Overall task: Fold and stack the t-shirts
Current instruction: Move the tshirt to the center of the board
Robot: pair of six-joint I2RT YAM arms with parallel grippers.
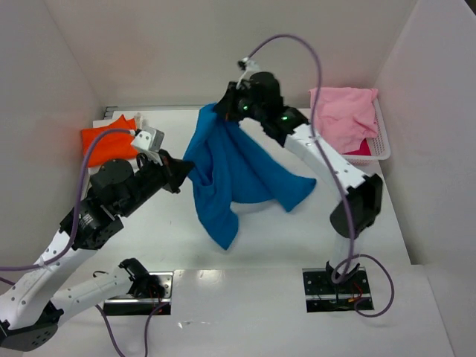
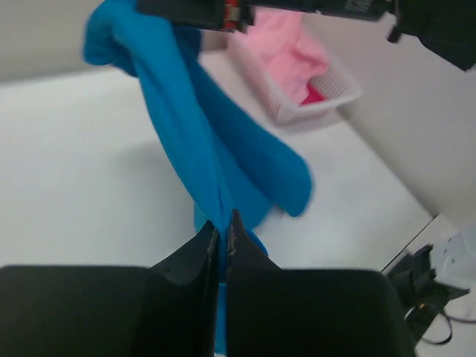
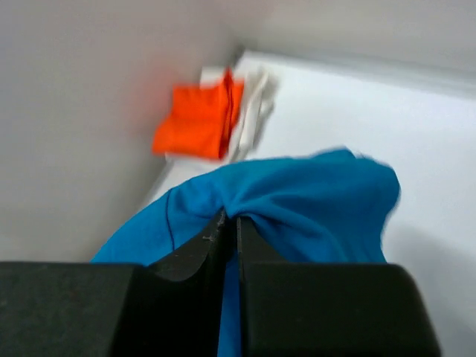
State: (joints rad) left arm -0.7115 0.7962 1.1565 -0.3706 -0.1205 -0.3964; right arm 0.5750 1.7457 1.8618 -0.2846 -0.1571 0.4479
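**Top external view: blue t-shirt suspended between both arms**

1. Near edge. Both arm bases are bolted to the surface at the bottom of the view. The left arm reaches up and to the right. The right arm reaches up and to the left.

2. Left jaws. The left wrist view shows the fingers closed together, with a narrow fold of the blue t-shirt pinched between the tips. The grip point is on the left edge of the garment, about halfway up.

3. Blue t-shirt. The garment hangs bunched over the centre of the surface between the two grip points. One lobe drops toward the near edge and a second lobe extends to the right. Whether these lobes touch the surface cannot be told.

4. Right jaws. The right wrist view shows the fingers all but closed, with gathered blue fabric clamped between them. This grip is at the top of the garment, farther back than the left grip.

5. Far left. The orange t-shirt lies folded by the left wall, well apart from the blue one. In the right wrist view a white item lies against it; what it is cannot be told.

6. Far right. The pink t-shirt lies crumpled in the white basket by the right wall.
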